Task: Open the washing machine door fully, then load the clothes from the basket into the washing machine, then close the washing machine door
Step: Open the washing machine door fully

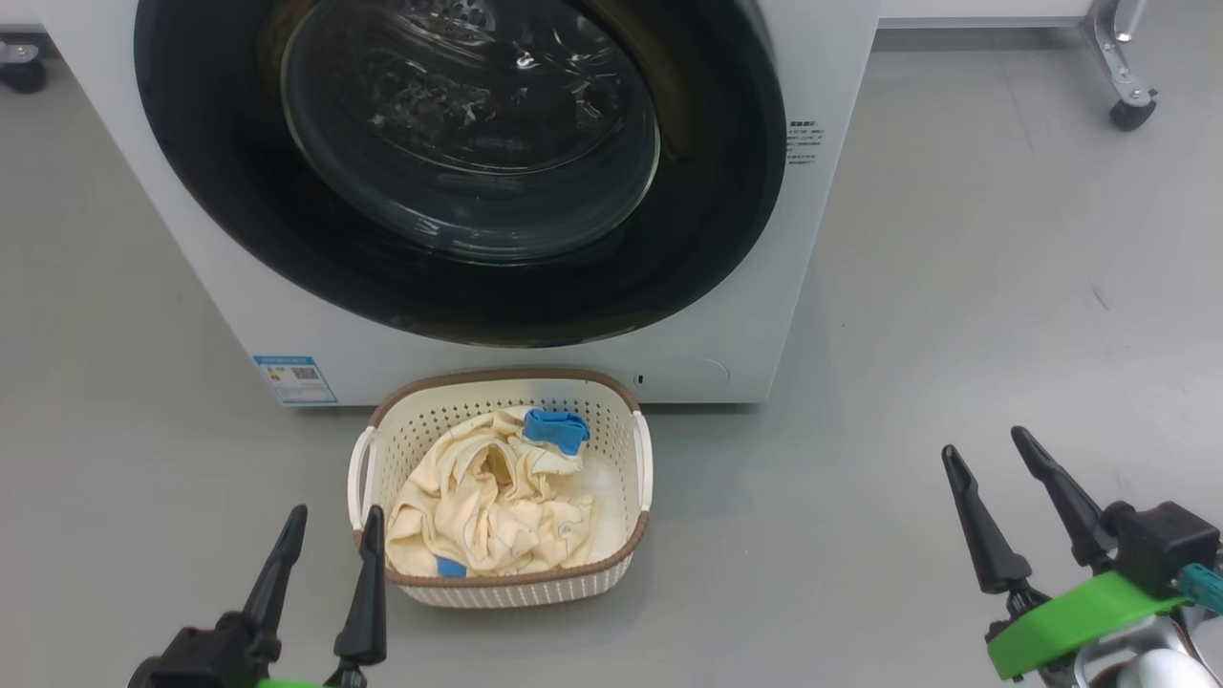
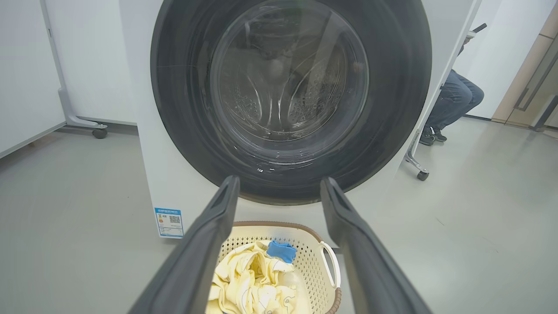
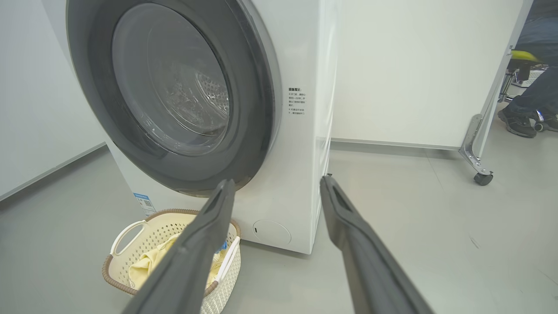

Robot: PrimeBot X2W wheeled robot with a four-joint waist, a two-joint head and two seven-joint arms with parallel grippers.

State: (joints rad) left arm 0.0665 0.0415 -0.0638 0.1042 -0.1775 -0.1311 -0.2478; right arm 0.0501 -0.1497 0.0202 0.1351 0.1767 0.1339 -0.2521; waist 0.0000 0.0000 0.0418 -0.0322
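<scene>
washing machine door closed, clothes in basket.

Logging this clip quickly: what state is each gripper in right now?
Left gripper: open, fingers spread, holding nothing.
Right gripper: open, fingers spread, holding nothing.

White washing machine, glossy black door rim. Cream perforated basket, brown woven rim; pale yellow clothes with grey line drawings, blue pieces. Grey floor.
</scene>
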